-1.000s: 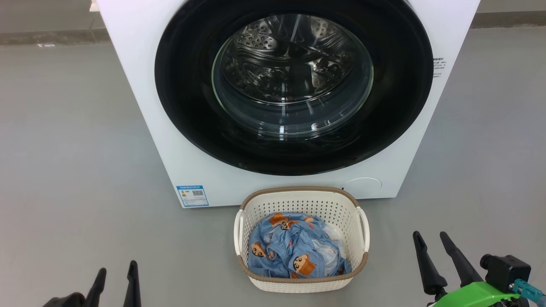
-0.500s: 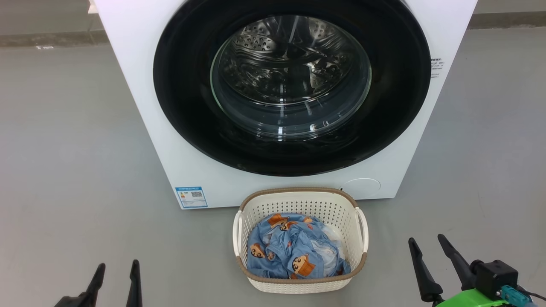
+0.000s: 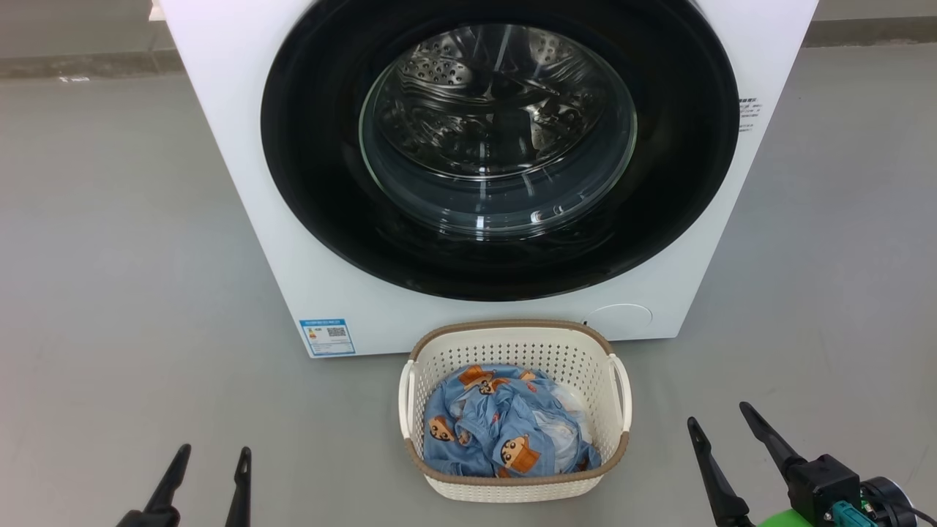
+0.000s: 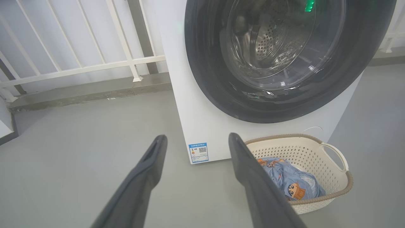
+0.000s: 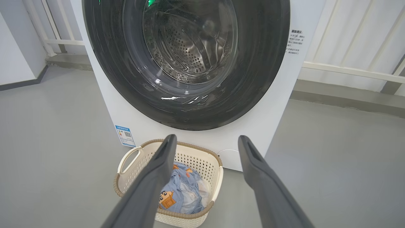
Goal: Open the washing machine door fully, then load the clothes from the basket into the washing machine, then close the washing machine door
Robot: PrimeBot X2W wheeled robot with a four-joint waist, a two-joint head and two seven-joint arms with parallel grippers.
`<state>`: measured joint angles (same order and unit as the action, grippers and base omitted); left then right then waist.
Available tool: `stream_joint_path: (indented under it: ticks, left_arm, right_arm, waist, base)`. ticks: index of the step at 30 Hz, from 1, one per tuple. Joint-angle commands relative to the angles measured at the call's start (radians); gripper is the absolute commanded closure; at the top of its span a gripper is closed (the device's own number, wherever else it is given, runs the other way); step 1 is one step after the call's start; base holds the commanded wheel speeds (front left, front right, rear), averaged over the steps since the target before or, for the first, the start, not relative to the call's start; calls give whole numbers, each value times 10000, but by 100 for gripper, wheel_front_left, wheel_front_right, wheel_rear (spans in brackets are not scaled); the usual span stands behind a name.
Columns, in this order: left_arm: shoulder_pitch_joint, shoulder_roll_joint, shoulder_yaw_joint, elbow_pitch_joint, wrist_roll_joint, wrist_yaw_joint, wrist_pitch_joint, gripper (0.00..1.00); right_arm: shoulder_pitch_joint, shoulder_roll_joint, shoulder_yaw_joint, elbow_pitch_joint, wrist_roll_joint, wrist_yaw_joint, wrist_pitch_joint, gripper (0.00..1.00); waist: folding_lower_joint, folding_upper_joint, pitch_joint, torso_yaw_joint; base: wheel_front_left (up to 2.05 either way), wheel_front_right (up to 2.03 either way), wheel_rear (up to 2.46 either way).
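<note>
A big white boxy front-loading washing machine (image 3: pixel 234 146) is seen standing on a plain grey floor (image 3: pixel 110 293). Its large round glossy black door (image 3: pixel 307 176) is shut flat against the front panel. The perforated steel drum (image 3: pixel 483 95) can be made out through the bulging clear glass window (image 3: pixel 505 197) at the door's centre. A small blue label sticker (image 3: pixel 327 337) is fixed at the lower left corner of the front, and a pale round flap (image 3: pixel 621 320) is set at the lower right.

A small rectangular cream plastic basket (image 3: pixel 512 348) with perforated sides, a brown woven-look rim and 2 white side handles is placed on the floor just in front of the machine, below the door. The clothes (image 3: pixel 498 432), light blue fabric printed with orange-brown cartoon bears and bundled with plain white cloth, are heaped inside it, below the rim.

The left gripper (image 3: pixel 214 449) is seen at the lower left of the head view. Its 2 long dark fingers are held apart with nothing between them, over bare floor and well apart from the basket. The right gripper (image 3: pixel 718 413) is seen at the lower right, near the basket's right handle but not touching it, its fingers likewise spread and empty. In the left wrist view a white metal railing (image 4: pixel 79 47) is shown behind the machine.
</note>
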<state>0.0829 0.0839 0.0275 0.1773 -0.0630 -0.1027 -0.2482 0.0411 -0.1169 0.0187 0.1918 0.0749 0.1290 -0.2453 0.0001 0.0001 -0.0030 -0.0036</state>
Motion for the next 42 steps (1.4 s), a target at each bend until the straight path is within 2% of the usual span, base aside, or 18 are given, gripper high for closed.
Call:
stream_joint_path:
  ticks: [1,25,42]
  left_arm:
    - [-178,138,401,-305,302,-23,-136,0]
    - [-200,-28,670,-82,355,-130,-136,0]
    - [-208,-104,732,-176,400,-167,-136,0]
  right_arm:
    - [-121,-145,261,-308,-331,17,-164,0]
    - [-99,-124,-107,-311,-375,17,-164,0]
    - [-91,-48,-95,-264,-318,17,-164,0]
  waist:
    - [-1,-1,9,-1]
    - [-1,-1,-13,-54]
    - [-1,-1,3,-181]
  base:
    - [0,0,0]
    - [5,5,-10]
    - [99,99,-199]
